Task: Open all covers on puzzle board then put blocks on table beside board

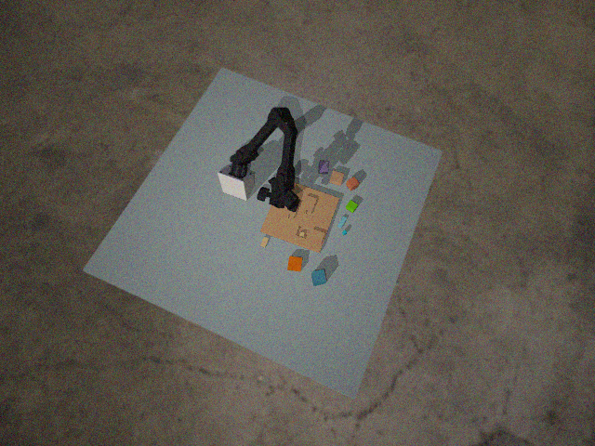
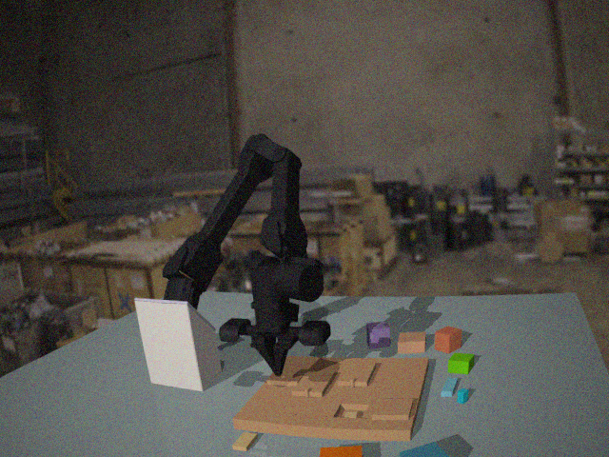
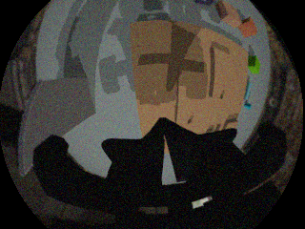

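The tan puzzle board [image 1: 284, 230] [image 2: 275, 423] lies on the table. My gripper [image 2: 279, 372] [image 3: 162, 120] is shut and empty, its tips low at the board's left far part, by a thin cover [image 2: 284, 380]. A second cover [image 2: 314, 387] and a third cover [image 2: 361, 369] lie near it. A front right cover [image 2: 393, 409] lies beside an uncovered well, in which a small pale block [image 1: 302, 234] [image 2: 352, 414] sits. A pale yellow block [image 1: 264, 241] [image 2: 244, 441] lies on the table off the board's front left corner. Whether wells show under the other covers is too small to tell.
A white wedge [image 1: 233, 186] [image 2: 171, 344] stands left of the board. Right and behind are purple [image 2: 378, 335], salmon [image 2: 411, 343], red-orange [image 2: 447, 340], green [image 2: 461, 363], light blue [image 2: 449, 387] and cyan [image 2: 462, 395] pieces. Orange [image 1: 295, 263] and blue [image 1: 319, 277] cubes lie in front.
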Controlling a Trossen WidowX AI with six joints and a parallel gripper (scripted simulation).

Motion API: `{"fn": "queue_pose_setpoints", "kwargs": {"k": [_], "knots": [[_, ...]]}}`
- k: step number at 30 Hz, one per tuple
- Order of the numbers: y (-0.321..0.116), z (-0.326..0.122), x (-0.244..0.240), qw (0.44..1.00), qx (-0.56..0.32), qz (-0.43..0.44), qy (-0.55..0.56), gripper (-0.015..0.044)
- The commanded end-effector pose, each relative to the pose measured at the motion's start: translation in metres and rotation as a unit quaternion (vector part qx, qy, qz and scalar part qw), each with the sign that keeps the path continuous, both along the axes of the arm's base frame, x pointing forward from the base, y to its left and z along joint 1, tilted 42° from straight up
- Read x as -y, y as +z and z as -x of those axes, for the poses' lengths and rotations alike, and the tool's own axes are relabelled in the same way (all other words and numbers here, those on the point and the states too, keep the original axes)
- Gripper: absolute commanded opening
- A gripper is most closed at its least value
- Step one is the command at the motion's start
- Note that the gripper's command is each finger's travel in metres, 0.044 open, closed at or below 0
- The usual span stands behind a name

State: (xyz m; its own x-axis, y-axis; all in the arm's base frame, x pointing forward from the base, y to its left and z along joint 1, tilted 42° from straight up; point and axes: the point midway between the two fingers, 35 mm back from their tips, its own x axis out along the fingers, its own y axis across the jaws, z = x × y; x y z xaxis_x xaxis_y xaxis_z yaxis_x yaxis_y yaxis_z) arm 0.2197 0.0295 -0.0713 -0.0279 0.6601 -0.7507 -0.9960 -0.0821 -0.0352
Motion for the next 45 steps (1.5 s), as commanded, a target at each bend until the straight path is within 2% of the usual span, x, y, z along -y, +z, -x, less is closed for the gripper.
{"fn": "queue_pose_setpoints", "kwargs": {"k": [1, 27, 45], "knots": [[-0.004, 0.002, -0.005, 1.0, -0.004, -0.003, -0.001, 0.0], [-0.022, 0.005, -0.022, 1.0, -0.004, -0.005, -0.001, 0.0], [-0.012, 0.004, -0.033, 1.0, -0.005, -0.002, -0.001, 0.0]]}}
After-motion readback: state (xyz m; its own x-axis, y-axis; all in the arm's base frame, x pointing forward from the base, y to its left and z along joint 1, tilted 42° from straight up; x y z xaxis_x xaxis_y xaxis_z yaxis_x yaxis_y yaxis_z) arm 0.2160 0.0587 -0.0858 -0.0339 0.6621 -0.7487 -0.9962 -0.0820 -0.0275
